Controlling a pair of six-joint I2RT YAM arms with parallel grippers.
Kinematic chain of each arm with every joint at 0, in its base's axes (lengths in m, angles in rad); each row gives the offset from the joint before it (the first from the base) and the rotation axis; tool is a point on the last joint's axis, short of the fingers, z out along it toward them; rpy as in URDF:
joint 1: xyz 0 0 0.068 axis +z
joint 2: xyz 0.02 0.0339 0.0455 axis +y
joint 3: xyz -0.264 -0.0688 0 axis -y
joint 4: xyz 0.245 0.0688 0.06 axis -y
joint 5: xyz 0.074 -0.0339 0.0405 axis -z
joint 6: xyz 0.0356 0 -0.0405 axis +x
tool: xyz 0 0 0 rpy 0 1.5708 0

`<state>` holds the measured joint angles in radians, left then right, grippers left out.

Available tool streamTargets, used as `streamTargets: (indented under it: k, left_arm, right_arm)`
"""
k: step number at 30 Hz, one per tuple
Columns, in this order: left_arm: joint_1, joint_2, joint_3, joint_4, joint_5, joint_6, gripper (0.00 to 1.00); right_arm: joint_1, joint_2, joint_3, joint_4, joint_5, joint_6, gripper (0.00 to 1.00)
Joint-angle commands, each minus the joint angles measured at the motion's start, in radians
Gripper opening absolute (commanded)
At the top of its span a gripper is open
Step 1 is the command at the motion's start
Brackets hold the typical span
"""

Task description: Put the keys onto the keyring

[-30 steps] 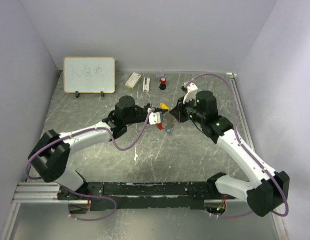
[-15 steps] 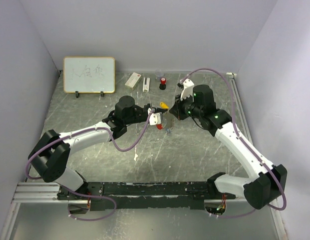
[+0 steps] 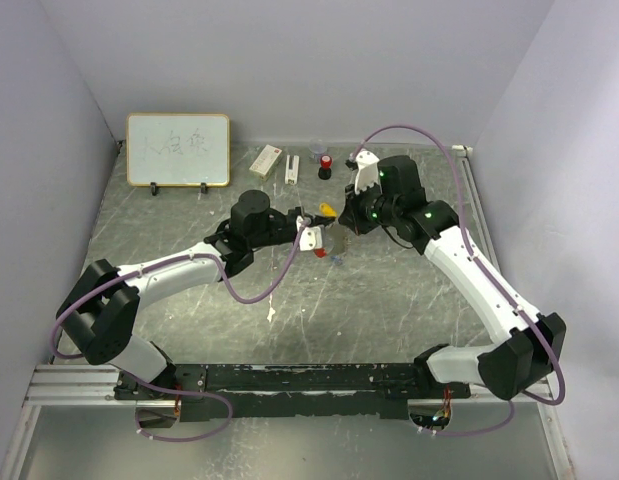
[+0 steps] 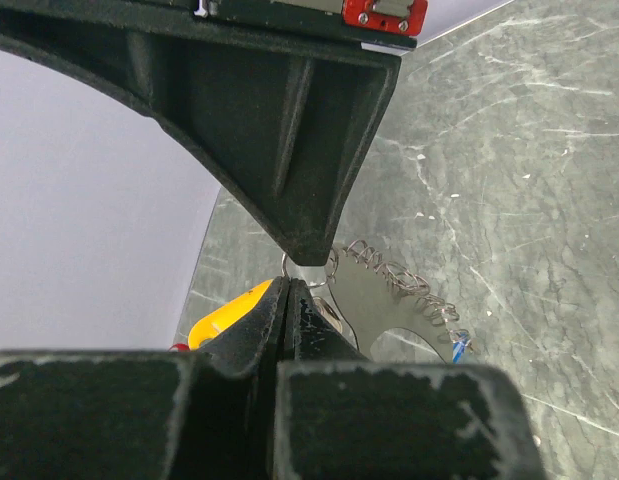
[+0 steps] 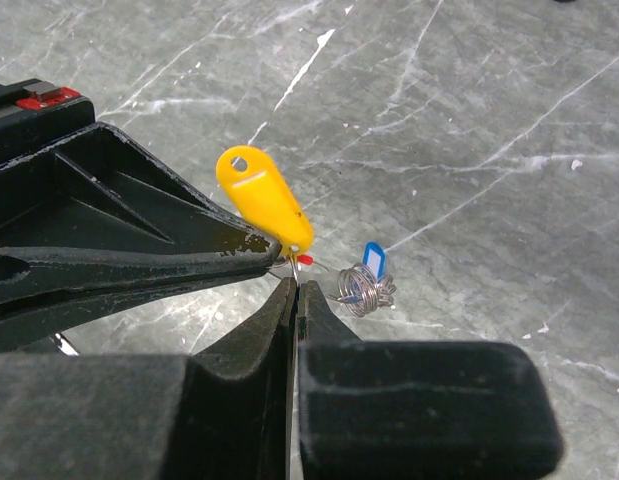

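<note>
**A:** What do the task's things look like, and where are they?

**B:** In the right wrist view, left to right: a yellow tag (image 5: 261,198), teardrop-shaped with a hole in its wide end, is held up off the table (image 5: 469,100). Just right of its narrow tip is the keyring (image 5: 361,290), a bunched silvery coil. The blue key (image 5: 373,258) stands just behind it. I cannot tell whether the coil rests on the table.

**A:** And the grippers?

**B:** The left gripper (image 5: 276,249) reaches in from the left, jaws pressed together, pinching the keyring's thin wire at the tag's tip. The right gripper (image 5: 294,290) comes from below, also fully closed. Its tip touches that wire, but no grip is clear.
</note>
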<state>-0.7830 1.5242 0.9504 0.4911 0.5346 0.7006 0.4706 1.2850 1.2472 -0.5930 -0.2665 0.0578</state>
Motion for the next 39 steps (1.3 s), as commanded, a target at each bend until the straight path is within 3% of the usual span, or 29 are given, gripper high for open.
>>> streamTargets:
  k: [1, 22, 24, 29, 34, 39]
  left_arm:
    - [-0.011, -0.003, 0.057, -0.010, 0.022, 0.035, 0.06]
    - [-0.013, 0.000, 0.120, -0.109, 0.006, 0.138, 0.07]
    - [-0.012, -0.004, 0.119, -0.108, 0.004, 0.138, 0.07]
    - [-0.012, -0.012, 0.114, -0.097, -0.015, 0.128, 0.07]
    - [-0.014, -0.020, 0.113, -0.085, -0.036, 0.105, 0.07]
    - [-0.015, -0.028, 0.108, -0.058, -0.061, 0.062, 0.07]
  right_arm:
    - [-0.004, 0.017, 0.056, -0.065, -0.005, -0.033, 0.00]
    - [-0.004, 0.082, 0.114, -0.148, -0.009, -0.039, 0.00]
    - [-0.003, 0.072, 0.108, -0.134, 0.014, -0.033, 0.08]
    - [-0.004, -0.024, 0.027, 0.008, 0.061, -0.012, 0.28]
    - [-0.005, -0.165, -0.095, 0.181, 0.101, 0.021, 0.34]
    - [-0.006, -0.294, -0.278, 0.366, 0.112, 0.031, 0.34]
